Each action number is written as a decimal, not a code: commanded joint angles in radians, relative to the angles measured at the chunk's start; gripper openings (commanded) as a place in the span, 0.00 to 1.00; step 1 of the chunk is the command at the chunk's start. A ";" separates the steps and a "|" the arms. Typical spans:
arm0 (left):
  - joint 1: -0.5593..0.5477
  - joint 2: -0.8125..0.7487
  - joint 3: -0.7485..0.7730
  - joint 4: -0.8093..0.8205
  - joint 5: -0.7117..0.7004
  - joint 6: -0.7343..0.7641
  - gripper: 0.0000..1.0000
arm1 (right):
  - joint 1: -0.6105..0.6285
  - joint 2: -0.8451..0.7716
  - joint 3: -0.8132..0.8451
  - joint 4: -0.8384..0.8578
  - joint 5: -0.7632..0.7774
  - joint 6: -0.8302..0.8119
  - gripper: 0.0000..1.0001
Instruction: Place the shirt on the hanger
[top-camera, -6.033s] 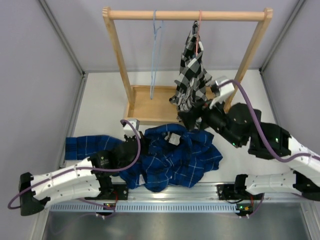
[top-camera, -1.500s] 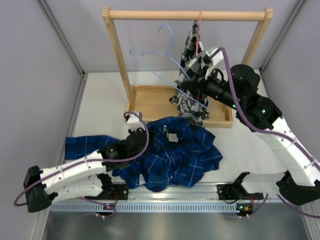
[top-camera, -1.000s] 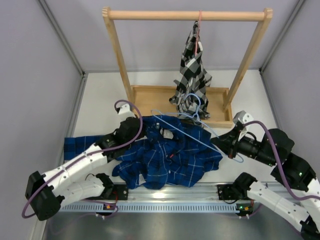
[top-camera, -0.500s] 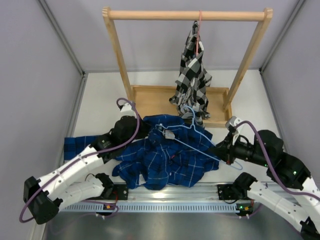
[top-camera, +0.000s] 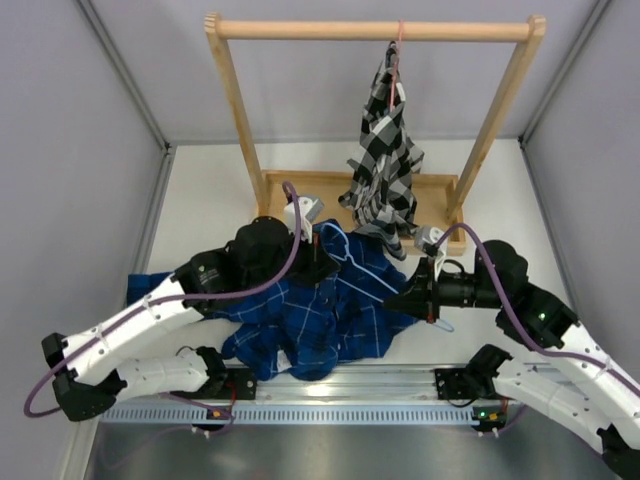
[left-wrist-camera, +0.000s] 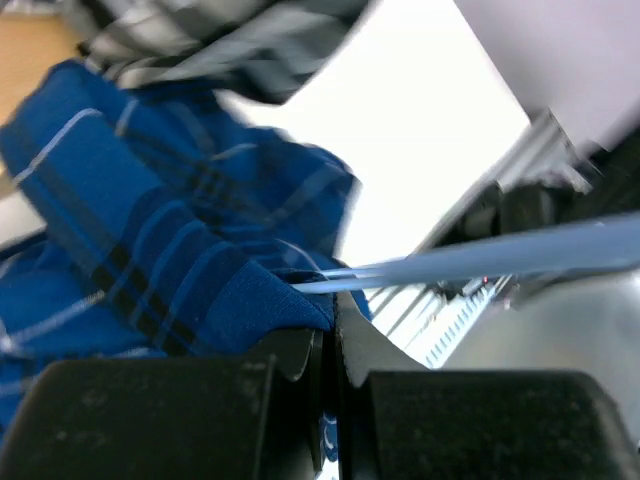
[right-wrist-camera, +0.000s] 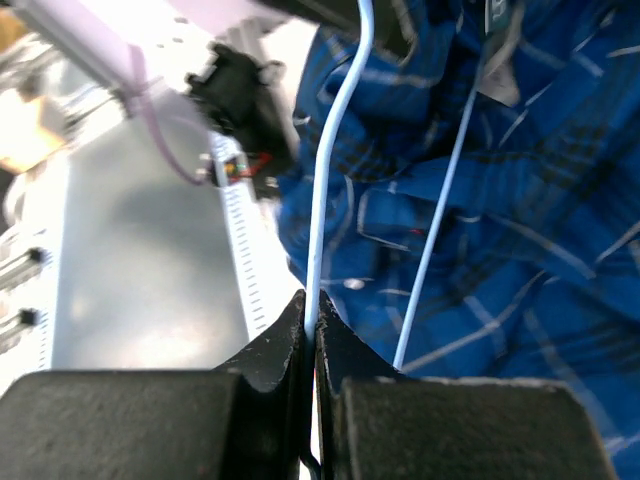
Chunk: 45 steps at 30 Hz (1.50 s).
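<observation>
Left hand (top-camera: 318, 252): my fingers were pressed together on a fold of the shirt (top-camera: 320, 320) at its far edge. The left wrist view showed the blue cloth (left-wrist-camera: 150, 250) bunched right at my fingertips (left-wrist-camera: 300, 345).
Right hand (top-camera: 408, 297): clamped tight on the hanger (top-camera: 362, 265). In the right wrist view one hanger wire (right-wrist-camera: 340, 130) ran straight out from between my closed fingers (right-wrist-camera: 280, 345).
Shirt: lay crumpled on the tabletop (top-camera: 200, 200) between my two arms, toward the near edge. One sleeve trailed out left under my left arm. The far edge was raised where I pinched it.
Hanger: off the rack, held low and tilted across the shirt, with the hook end toward my left hand and the other end in my right. In the left wrist view a pale blue wire (left-wrist-camera: 500, 258) crossed the frame and met the pinched fold just at my fingertips. I could not tell if it was inside the cloth. The right wrist view showed two wires lying over the plaid (right-wrist-camera: 520, 200).
Checked shirt (top-camera: 385, 160): hung from the wooden rack (top-camera: 370, 30) behind, its hem just beyond the blue shirt.
</observation>
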 joint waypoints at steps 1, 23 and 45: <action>-0.109 -0.022 0.177 -0.149 -0.121 0.125 0.00 | -0.010 0.043 0.004 0.216 -0.204 0.008 0.00; -0.109 -0.068 0.389 -0.303 -0.372 0.533 0.00 | -0.009 -0.038 0.058 -0.018 -0.126 -0.053 0.00; -0.109 -0.151 0.420 -0.255 -0.365 0.671 0.00 | -0.010 0.092 0.313 0.075 -0.381 -0.082 0.00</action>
